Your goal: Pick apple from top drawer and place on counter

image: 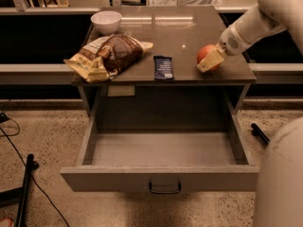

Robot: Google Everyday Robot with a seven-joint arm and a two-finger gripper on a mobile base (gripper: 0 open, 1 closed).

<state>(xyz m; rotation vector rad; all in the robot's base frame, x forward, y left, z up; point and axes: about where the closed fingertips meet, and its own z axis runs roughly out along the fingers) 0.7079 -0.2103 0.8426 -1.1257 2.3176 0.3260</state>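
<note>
Tool (207, 58) grasps the apple (204, 54) at the right side of the surface (184, 32), near its front edge. One pale finger (211, 62) lies across the fruit's lower front, and the other finger is hidden behind the apple. That finger covers the apple's underside, so it is unclear whether the fruit rests on the surface or hangs just above it. The white arm (255, 25) runs up and right from the tool and is cut off at the top right corner. Left of the apple and apart from it, a dark snack bar (164, 67) lies flat by the front edge; its print is too small to read. Farther left, a crumpled yellow-and-brown bag (106, 56) overhangs the front left corner, with a white bowl (106, 21) just behind it. Below, the top drawer (118, 178) stands pulled out, a dark handle (164, 189) at the centre of its front. A large pale rounded shape (279, 178) hides the drawer's right front corner and is cut off by the frame.
</note>
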